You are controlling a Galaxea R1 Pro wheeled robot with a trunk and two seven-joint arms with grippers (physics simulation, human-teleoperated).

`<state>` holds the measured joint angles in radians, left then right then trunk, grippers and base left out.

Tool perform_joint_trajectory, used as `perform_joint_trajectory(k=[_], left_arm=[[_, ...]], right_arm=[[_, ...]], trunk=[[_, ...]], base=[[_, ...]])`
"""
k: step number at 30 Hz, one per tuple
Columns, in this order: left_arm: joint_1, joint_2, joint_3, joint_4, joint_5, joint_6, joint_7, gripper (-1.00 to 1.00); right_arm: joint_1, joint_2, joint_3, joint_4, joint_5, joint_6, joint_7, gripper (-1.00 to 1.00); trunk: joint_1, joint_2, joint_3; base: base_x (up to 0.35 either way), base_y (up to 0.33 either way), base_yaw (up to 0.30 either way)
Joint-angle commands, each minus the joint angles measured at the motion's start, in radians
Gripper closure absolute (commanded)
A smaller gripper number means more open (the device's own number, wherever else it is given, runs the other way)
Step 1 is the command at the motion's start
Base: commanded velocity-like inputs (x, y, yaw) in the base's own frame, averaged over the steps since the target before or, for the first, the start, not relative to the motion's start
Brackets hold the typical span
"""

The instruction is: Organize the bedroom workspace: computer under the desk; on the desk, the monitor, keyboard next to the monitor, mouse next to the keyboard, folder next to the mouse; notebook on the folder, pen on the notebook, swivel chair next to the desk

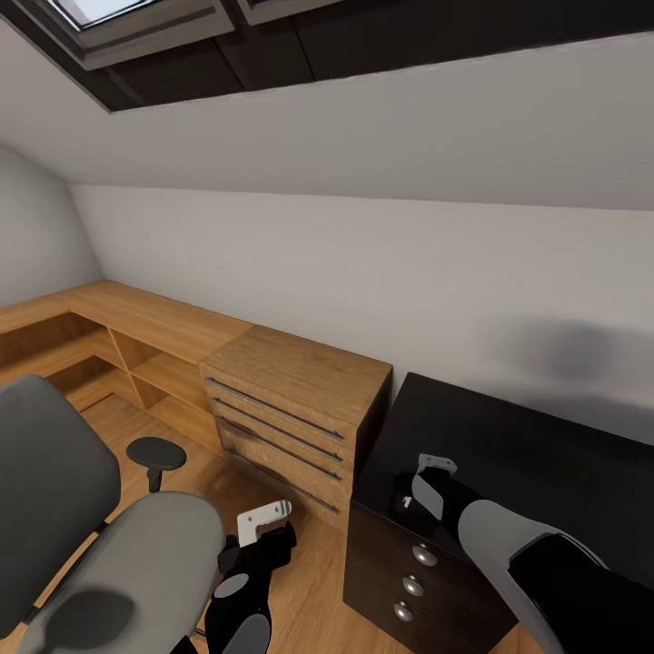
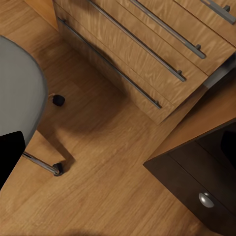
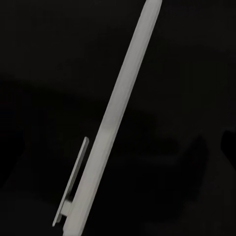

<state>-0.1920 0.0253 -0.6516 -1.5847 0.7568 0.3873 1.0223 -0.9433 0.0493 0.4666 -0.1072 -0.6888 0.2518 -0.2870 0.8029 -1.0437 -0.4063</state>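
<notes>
The right claw [image 1: 434, 480] hangs low over the near left corner of the black desk [image 1: 545, 454], above its drawer unit. Its wrist camera looks straight down on the white pen [image 3: 110, 128], lying on the dark top with its clip to one side. Whether the claw is wide or narrow I cannot tell; the pen seems to lie free beneath it, though the dim view leaves that unsure. The left claw [image 1: 263, 522] hovers over the wooden floor between the chair [image 1: 118, 554] and the wooden chest [image 1: 291, 409], its jaws unclear too. To pick the pen well, I would set the fingers across its thin shaft near the middle, come down until they nearly touch the desk, then close gently
</notes>
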Motion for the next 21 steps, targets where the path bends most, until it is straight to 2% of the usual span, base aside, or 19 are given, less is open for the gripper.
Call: perform_joint_trajectory(k=[1, 4, 11, 21], left_arm=[[-0.001, 0.001, -0.002, -0.001, 0.004, 0.005, 0.007, -1.0], [-0.001, 0.001, -0.002, -0.001, 0.004, 0.005, 0.007, -1.0], [-0.001, 0.0, -0.002, -0.001, 0.004, 0.005, 0.007, -1.0], [-0.001, 0.001, -0.002, -0.001, 0.005, 0.005, 0.007, -1.0]], right_arm=[[0.0, -0.001, 0.008, -0.002, -0.007, 0.006, -0.005, -1.0], [0.0, -0.001, 0.008, -0.002, -0.008, 0.006, -0.005, -1.0], [0.0, -0.002, 0.009, -0.002, -0.008, 0.006, -0.005, -1.0], [0.0, -0.001, 0.009, -0.002, -0.008, 0.007, -0.005, -1.0]], trunk=[[0.0, -0.001, -0.001], [0.0, -0.001, -0.001], [0.027, -0.05, -0.023], [0.027, -0.05, -0.023]], base=[[0.0, 0.0, 0.0], [0.0, 0.0, 0.0], [0.0, 0.0, 0.0], [0.0, 0.0, 0.0]])
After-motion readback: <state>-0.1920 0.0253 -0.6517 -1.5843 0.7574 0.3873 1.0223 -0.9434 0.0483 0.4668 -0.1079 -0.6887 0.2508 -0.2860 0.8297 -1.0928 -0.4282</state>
